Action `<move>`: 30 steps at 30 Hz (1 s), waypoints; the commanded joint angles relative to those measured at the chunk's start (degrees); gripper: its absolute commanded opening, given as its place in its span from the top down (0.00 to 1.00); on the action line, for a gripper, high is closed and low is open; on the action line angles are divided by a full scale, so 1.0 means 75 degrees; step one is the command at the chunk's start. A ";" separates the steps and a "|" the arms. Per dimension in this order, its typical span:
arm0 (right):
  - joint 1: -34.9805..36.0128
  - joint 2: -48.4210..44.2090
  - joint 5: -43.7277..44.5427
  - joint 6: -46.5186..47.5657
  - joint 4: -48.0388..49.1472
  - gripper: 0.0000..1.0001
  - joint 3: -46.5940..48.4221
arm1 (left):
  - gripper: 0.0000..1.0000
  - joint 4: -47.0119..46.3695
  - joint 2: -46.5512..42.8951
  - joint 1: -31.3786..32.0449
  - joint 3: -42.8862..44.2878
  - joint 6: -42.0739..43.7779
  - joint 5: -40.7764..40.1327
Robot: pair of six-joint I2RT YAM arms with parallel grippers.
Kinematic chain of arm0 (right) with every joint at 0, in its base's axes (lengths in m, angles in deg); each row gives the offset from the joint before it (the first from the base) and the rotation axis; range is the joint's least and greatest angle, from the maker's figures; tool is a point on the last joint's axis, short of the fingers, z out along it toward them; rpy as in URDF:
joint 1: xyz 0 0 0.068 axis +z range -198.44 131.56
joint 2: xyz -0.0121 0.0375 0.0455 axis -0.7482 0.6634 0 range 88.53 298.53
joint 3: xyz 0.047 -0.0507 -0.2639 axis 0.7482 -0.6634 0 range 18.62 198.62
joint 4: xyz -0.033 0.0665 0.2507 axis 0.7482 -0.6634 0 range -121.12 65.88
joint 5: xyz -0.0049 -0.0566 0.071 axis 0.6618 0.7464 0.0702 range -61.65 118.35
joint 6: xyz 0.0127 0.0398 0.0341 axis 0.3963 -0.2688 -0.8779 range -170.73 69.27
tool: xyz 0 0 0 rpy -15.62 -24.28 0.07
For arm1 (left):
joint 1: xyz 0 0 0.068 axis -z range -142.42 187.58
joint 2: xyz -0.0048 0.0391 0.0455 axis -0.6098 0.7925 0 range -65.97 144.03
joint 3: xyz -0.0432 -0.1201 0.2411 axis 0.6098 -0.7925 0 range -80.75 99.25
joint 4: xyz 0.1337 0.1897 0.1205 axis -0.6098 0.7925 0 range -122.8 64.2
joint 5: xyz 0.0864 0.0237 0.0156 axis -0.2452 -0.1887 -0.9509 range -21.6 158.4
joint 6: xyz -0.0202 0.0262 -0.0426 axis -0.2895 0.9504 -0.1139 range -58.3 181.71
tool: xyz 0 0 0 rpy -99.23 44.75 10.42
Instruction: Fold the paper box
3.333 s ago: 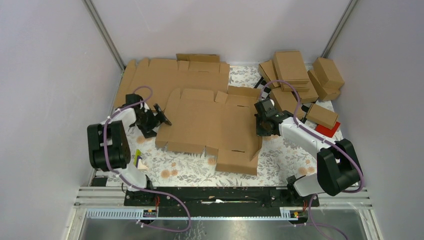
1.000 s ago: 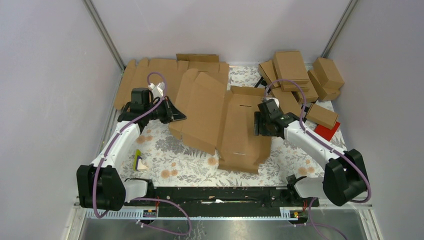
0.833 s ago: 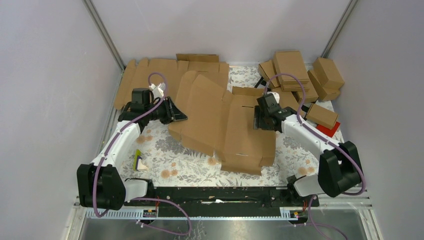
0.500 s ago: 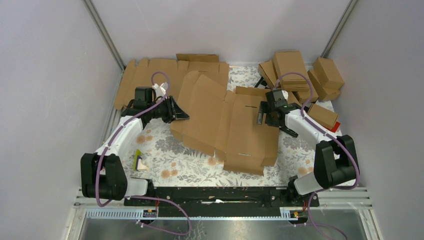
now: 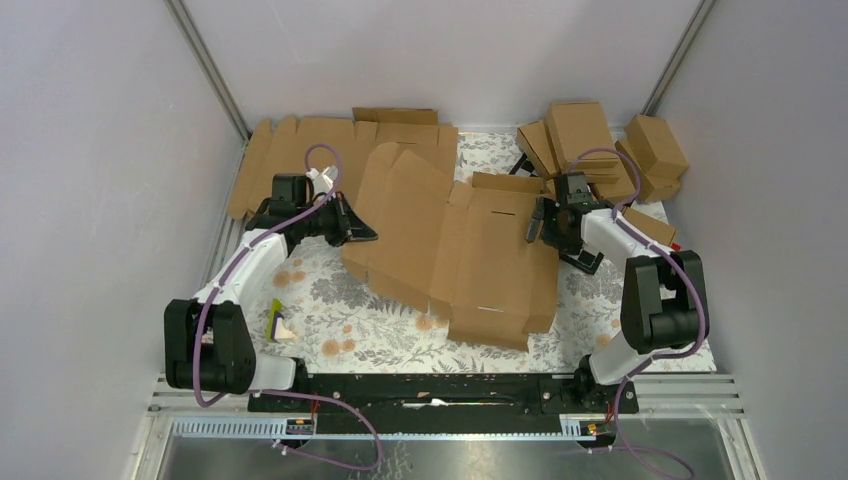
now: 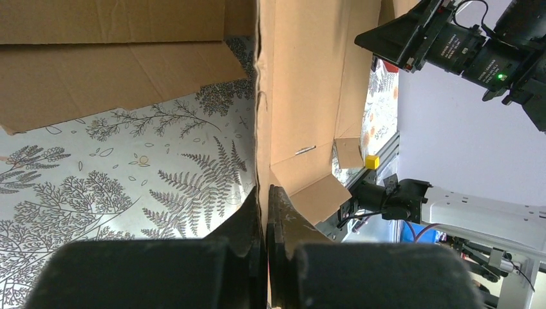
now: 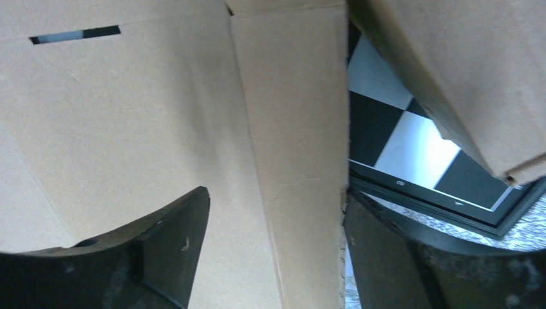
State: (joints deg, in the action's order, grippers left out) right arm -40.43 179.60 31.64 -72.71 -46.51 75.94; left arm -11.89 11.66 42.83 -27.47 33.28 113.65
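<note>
The tabletop (image 5: 360, 335), covered with a fern-print cloth, carries everything. The paper box (image 5: 470, 260) is the biggest piece on it: an open brown blank across the middle, its near flap reaching toward the front edge. Its right half lies flat. Its left half is lifted and tilts up off the cloth along a crease.

Flat cardboard blanks (image 5: 300, 150) lie spread along the back edge toward the back left corner, partly under the lifted half. A pile of closed boxes (image 5: 590, 150) fills the back right corner.

The left arm (image 5: 250, 265) reaches in from the left edge, and the left gripper (image 5: 355, 228) is pinched tight on the left rim of the paper box (image 6: 296, 96). In its wrist view both fingers (image 6: 283, 215) press together with the cardboard edge between them.

The right arm (image 5: 615, 235) bends back toward the pile, with the right gripper (image 5: 545, 225) at the box's right rim. Its fingers (image 7: 174, 238) stand wide apart over the narrow side strip of the paper box (image 7: 129, 122). Whether either pad touches the cardboard is hard to tell from this close.

A black-and-white checkered board (image 7: 393, 129) shows beside that strip, under a closed box. A thin slot (image 7: 74, 35) is cut in the flat panel. A small yellow-green object (image 5: 276, 322) lies near the front left corner.
</note>
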 commanded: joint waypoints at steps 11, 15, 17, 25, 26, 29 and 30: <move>0.0738 -0.0580 -0.0970 0.0096 0.0702 0.98 0.0078 | 1.00 -0.0523 -0.1435 0.0002 0.0057 -0.0513 0.0851; 0.1201 -0.0994 -0.0495 0.0108 0.1336 1.00 0.0071 | 1.00 -0.1126 -0.2271 0.0002 0.0123 -0.1150 0.1224; 0.1256 -0.1158 -0.0590 0.0046 0.1744 1.00 0.0089 | 1.00 -0.1440 -0.2665 -0.0007 0.0169 -0.1358 0.1356; 0.1831 -0.2053 0.0086 0.0242 0.4987 1.00 -0.0641 | 1.00 -0.2633 -0.3386 0.0151 -0.0457 -0.1850 0.1079; 0.1999 -0.2236 0.0239 0.0417 0.5883 1.00 -0.1013 | 1.00 -0.2739 -0.3478 0.0241 -0.0618 -0.1728 0.0807; 0.2271 -0.2486 0.0426 0.1092 0.8329 1.00 -0.1965 | 1.00 -0.3115 -0.3870 0.0670 -0.0971 -0.1071 -0.0422; 0.2351 -0.2427 0.0424 0.1357 0.8773 1.00 -0.2109 | 1.00 -0.3274 -0.3997 0.0853 -0.1121 -0.0888 -0.0717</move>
State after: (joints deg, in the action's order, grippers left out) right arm -25.26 163.01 31.31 -69.76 -6.49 64.71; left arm -27.67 -14.62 45.30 -32.85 22.46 118.15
